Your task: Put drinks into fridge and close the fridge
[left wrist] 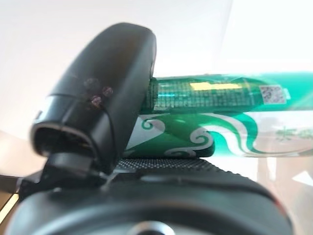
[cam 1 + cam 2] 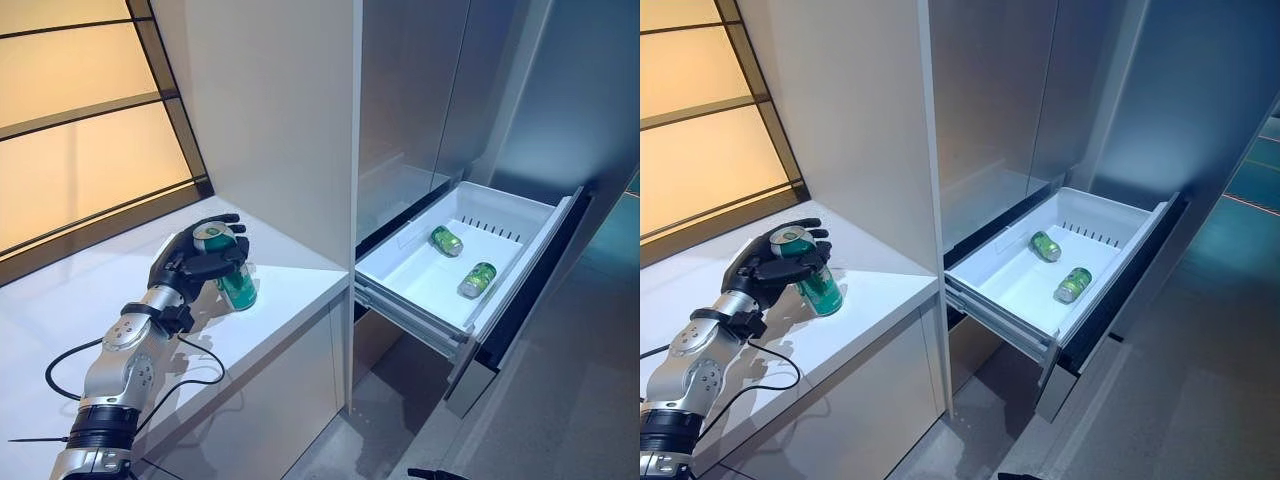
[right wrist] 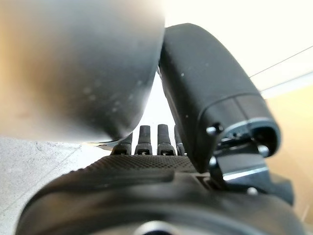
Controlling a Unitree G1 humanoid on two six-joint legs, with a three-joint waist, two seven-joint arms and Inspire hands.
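A green can [image 2: 238, 286] is tilted on the white counter [image 2: 290, 290], by the tall white panel. My left hand [image 2: 188, 264] is closing on it, fingers nearly straight behind it. In the left wrist view the thumb [image 1: 105, 93] presses against the can [image 1: 234, 132]. The fridge's white drawer [image 2: 400, 290] is pulled out to the right, below counter height. Green cans [image 2: 447, 241] [image 2: 478, 279] lie on their sides in it. My right hand [image 3: 146, 181] shows in its wrist view with straight fingers [image 3: 143, 139], holding nothing.
A tall white panel [image 2: 290, 120] stands between the counter and the grey fridge front [image 2: 420, 90]. A lit window [image 2: 80, 130] runs along the counter's far left. Grey floor [image 2: 560, 400] lies below and right of the drawer.
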